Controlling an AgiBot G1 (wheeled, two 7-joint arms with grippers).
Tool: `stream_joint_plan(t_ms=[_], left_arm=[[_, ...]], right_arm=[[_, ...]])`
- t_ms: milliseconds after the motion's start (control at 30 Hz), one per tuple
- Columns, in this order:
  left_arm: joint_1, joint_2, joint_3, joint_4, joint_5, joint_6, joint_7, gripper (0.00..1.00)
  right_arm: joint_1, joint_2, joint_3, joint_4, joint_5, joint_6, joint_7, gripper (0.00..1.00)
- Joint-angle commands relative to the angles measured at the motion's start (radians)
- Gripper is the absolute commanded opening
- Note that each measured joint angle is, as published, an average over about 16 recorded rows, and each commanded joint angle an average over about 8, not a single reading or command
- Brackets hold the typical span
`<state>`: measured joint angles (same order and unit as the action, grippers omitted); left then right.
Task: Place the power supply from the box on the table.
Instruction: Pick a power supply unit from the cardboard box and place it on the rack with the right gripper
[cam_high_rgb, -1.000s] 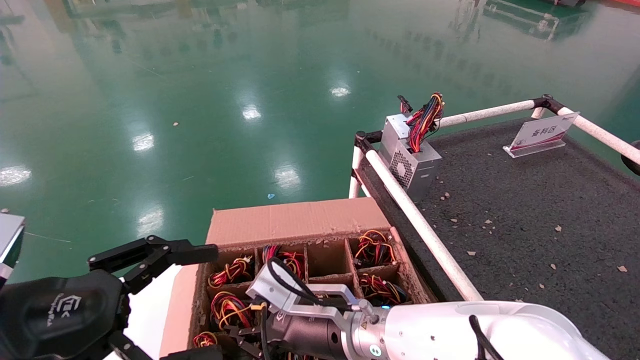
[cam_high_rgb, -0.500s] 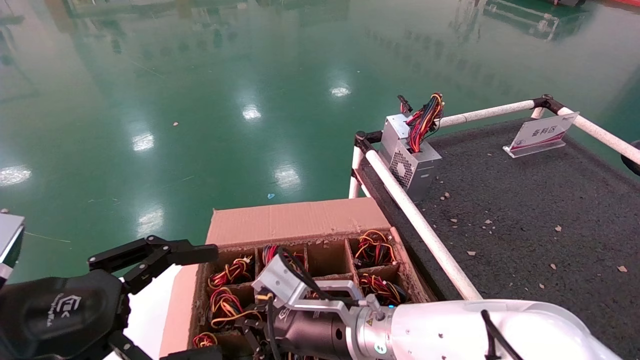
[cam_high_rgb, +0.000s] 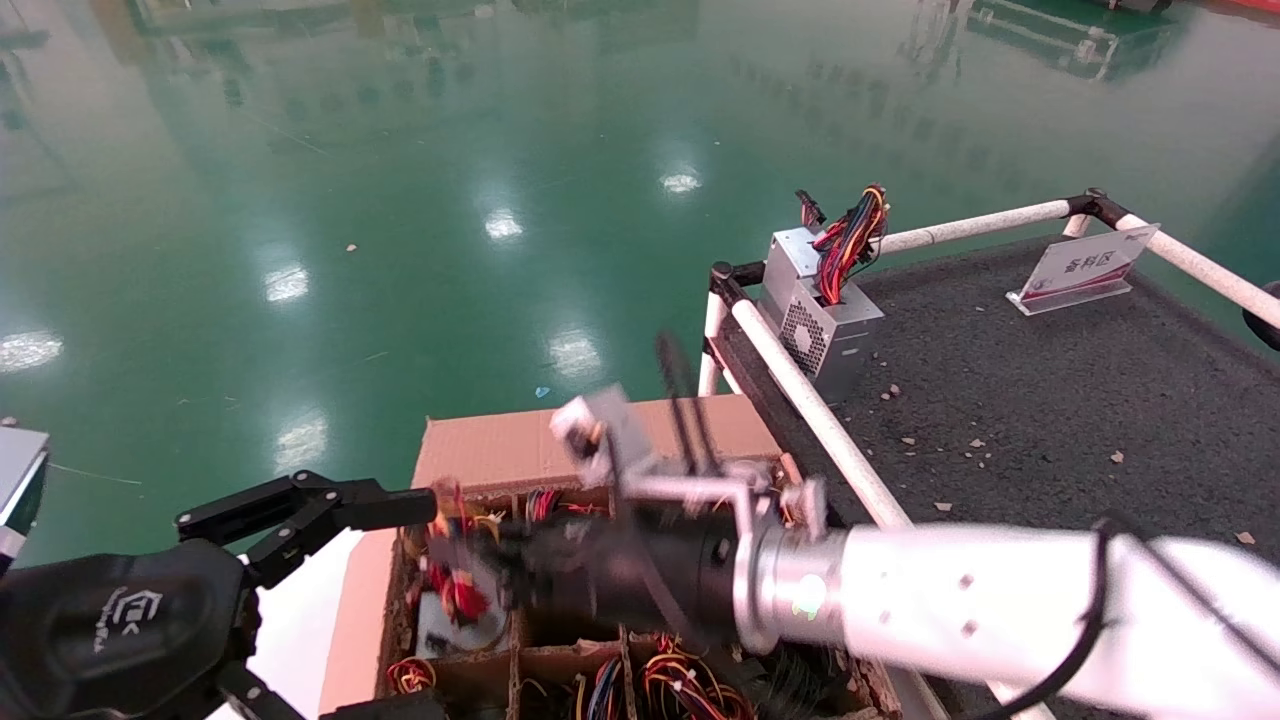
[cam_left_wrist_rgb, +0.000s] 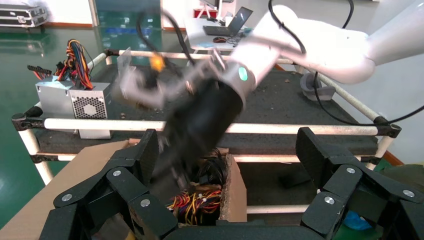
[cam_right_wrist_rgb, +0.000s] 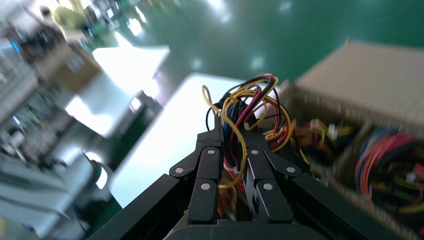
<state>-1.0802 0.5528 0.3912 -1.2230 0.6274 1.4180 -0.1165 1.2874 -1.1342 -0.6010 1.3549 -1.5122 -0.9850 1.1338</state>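
My right gripper (cam_high_rgb: 465, 555) is above the left half of the box (cam_high_rgb: 560, 445), shut on the looped red, yellow and black wires (cam_right_wrist_rgb: 245, 115) of the power supply. Its silver body (cam_high_rgb: 448, 622) hangs below the fingers, partly raised over its cell. The right wrist view shows both fingers (cam_right_wrist_rgb: 207, 165) pressed against the wire bundle. The arm is blurred in both other views. My left gripper (cam_high_rgb: 330, 510) stays parked left of the box, open and holding nothing (cam_left_wrist_rgb: 225, 150). The table (cam_high_rgb: 1050, 420) lies to the right of the box.
A white pipe rail (cam_high_rgb: 830, 440) runs between box and table. A silver unit with a round vent grille (cam_high_rgb: 825, 320) and upright wires stands at the table's far left corner. A white sign (cam_high_rgb: 1085, 265) stands at the back. Other cells hold wire bundles (cam_high_rgb: 680, 685).
My right arm has risen quickly from low in the box, pulling the wire bundle and the silver unit upward. The left arm has not moved.
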Motion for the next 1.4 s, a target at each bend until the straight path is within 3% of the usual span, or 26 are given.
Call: stream_joint_plan(t_ms=[33, 467, 667, 800, 1067, 1400], left_arm=[[0.0, 0.0, 0.0, 0.0, 0.0, 0.0, 0.0, 1.0], [0.0, 0.0, 0.0, 0.0, 0.0, 0.0, 0.0, 1.0], [0.0, 0.0, 0.0, 0.0, 0.0, 0.0, 0.0, 1.0], [0.0, 0.0, 0.0, 0.0, 0.0, 0.0, 0.0, 1.0], [0.0, 0.0, 0.0, 0.0, 0.0, 0.0, 0.0, 1.0], [0.0, 0.0, 0.0, 0.0, 0.0, 0.0, 0.0, 1.0]], right_arm=[[0.016, 0.003, 0.018, 0.001, 0.031, -0.004, 0.04, 0.0], [0.207, 0.059, 0.154, -0.01, 0.172, 0.033, 0.319, 0.0], [0.345, 0.099, 0.232, -0.101, 0.181, 0.095, 0.358, 0.0], [0.451, 0.12, 0.283, -0.255, 0.191, 0.111, 0.287, 0.0], [0.617, 0.163, 0.358, -0.631, 0.208, 0.099, 0.018, 0.0], [0.669, 0.236, 0.384, -0.927, 0.204, 0.049, -0.241, 0.0]])
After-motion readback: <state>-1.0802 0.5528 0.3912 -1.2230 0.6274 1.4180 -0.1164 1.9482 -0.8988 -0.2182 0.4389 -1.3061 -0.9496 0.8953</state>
